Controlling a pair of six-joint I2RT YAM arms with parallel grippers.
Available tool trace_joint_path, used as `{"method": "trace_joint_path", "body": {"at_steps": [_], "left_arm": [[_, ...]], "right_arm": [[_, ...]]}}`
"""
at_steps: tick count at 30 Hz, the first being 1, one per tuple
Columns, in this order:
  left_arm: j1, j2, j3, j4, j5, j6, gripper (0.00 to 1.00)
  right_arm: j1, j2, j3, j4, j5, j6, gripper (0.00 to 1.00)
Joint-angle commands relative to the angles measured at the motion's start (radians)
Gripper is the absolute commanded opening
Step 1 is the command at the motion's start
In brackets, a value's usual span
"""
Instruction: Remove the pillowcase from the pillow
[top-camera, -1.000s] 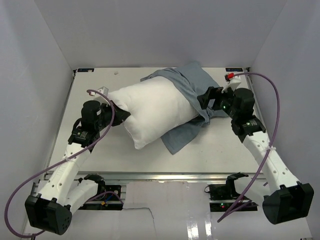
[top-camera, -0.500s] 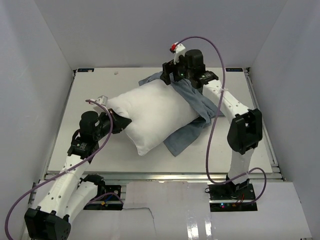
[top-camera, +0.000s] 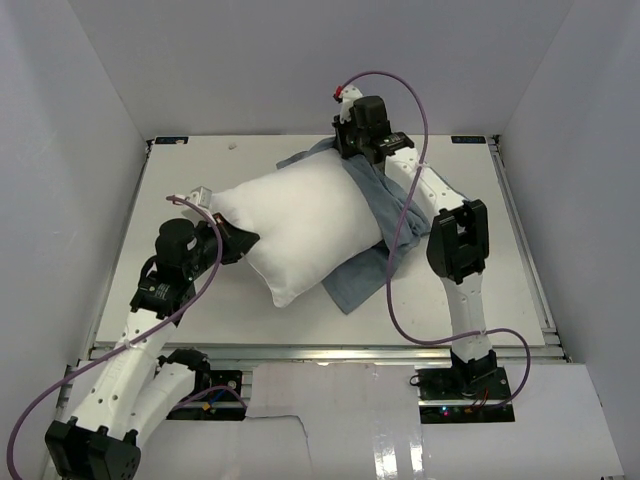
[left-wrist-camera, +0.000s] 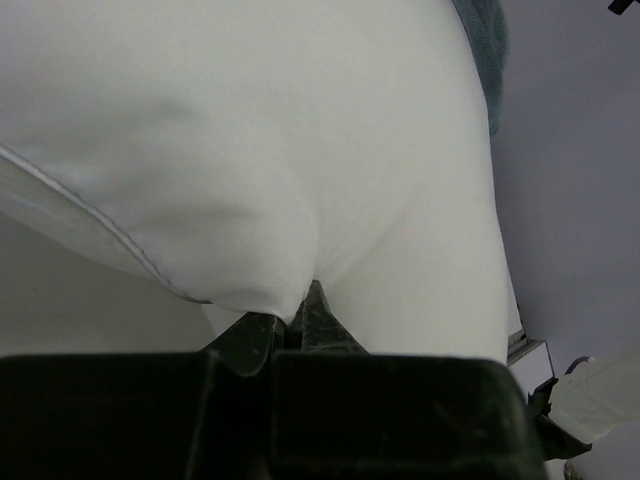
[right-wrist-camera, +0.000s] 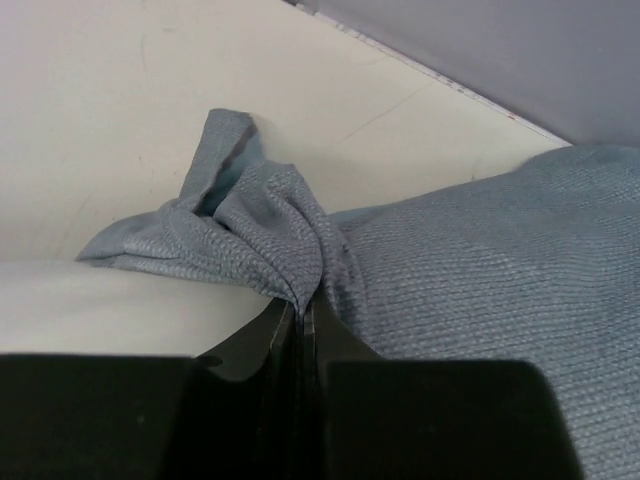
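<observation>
Both grippers were clamped: the left gripper (left-wrist-camera: 302, 303) on the middle of the puffy white pillow's left end, the right gripper (right-wrist-camera: 300, 312) on a bunched fold of the soft grey-blue cloth pillowcase (top-camera: 362, 272) wrapping the pillow's far right end; such limp, light cloth probably needed a thick gathered bite.

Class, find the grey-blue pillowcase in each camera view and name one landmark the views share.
Top external: pillowcase right of and under the pillow, centre.
Left wrist: pillowcase, sliver at top right corner.
Right wrist: pillowcase fills centre and right, bunched at the right gripper.
Shared landmark: the white pillow.
</observation>
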Motion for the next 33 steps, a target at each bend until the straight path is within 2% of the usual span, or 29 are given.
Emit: {"method": "trace_joint_path", "body": {"at_steps": [1, 3, 7, 10, 11, 17, 20, 23, 24, 27, 28, 29, 30, 33], "left_arm": [[-0.003, -0.043, 0.103, -0.009, -0.031, 0.014, 0.0], [-0.003, -0.052, 0.129, -0.03, -0.052, 0.011, 0.0], [-0.003, -0.062, 0.171, -0.061, -0.106, 0.011, 0.0], [-0.003, -0.04, 0.212, -0.084, -0.161, 0.019, 0.0], [-0.003, -0.034, 0.22, -0.088, -0.175, 0.02, 0.0], [-0.002, -0.014, 0.287, -0.111, -0.275, 0.026, 0.0], [-0.003, 0.025, 0.338, -0.113, -0.367, 0.043, 0.0], [-0.003, 0.108, 0.375, -0.112, -0.329, 0.025, 0.0], [-0.003, 0.119, 0.372, -0.081, -0.315, 0.017, 0.0], [-0.003, 0.17, 0.37, -0.036, -0.293, -0.013, 0.0], [-0.003, 0.184, 0.373, -0.029, -0.301, -0.015, 0.0], [-0.003, 0.197, 0.378, -0.021, -0.334, -0.007, 0.0], [0.001, 0.232, 0.387, -0.018, -0.356, -0.004, 0.0], [0.038, 0.276, 0.38, -0.012, -0.336, -0.029, 0.0]], "right_arm": [[-0.099, 0.023, 0.066, 0.017, 0.145, 0.065, 0.08], [-0.144, 0.023, 0.071, 0.034, 0.148, 0.107, 0.08], [-0.22, 0.029, 0.051, 0.054, 0.051, 0.154, 0.08], [-0.265, 0.008, -0.039, 0.131, -0.059, 0.154, 0.08], [-0.273, 0.005, -0.058, 0.151, -0.053, 0.154, 0.08], [-0.329, 0.046, -0.077, 0.126, -0.027, 0.185, 0.08], [-0.366, 0.068, -0.078, 0.106, -0.121, 0.2, 0.08], [-0.368, 0.011, -0.092, 0.083, -0.256, 0.174, 0.35], [-0.366, -0.012, -0.093, 0.068, -0.276, 0.173, 0.51], [-0.349, -0.158, -0.151, 0.028, -0.3, 0.141, 0.79], [-0.348, -0.248, -0.181, 0.025, -0.261, 0.139, 0.82], [-0.348, -0.297, -0.217, 0.03, -0.254, 0.136, 0.91], [-0.349, -0.34, -0.291, 0.03, -0.245, 0.128, 0.93], [-0.349, -0.487, -0.398, 0.017, -0.199, 0.122, 0.9]]}}
